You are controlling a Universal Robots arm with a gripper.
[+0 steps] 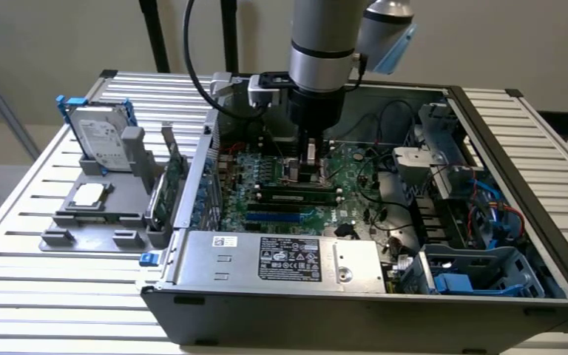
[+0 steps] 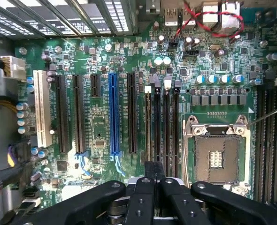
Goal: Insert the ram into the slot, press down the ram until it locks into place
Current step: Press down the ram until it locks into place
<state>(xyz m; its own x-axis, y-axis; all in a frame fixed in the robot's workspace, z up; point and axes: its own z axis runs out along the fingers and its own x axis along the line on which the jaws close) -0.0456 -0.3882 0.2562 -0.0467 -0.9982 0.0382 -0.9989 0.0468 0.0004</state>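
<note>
Pressing stage: tool [image 1: 309,159] at frame centre of the exterior view, fingers closed together, bearing down on the ram [image 1: 299,197], which lies seated along its slot [image 2: 157,126] on the motherboard [image 2: 101,126]; closed fingers likely serve as a pusher. Computer case [image 1: 264,310] rests on the desk [image 1: 27,222].

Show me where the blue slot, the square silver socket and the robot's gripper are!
blue slot [image 2: 113,112]: wrist view, middle of its long blue body.
square silver socket [image 2: 217,157]: wrist view, centre of its metal frame.
gripper [image 2: 152,174]: wrist view, tip where the shut black fingers meet.
</note>
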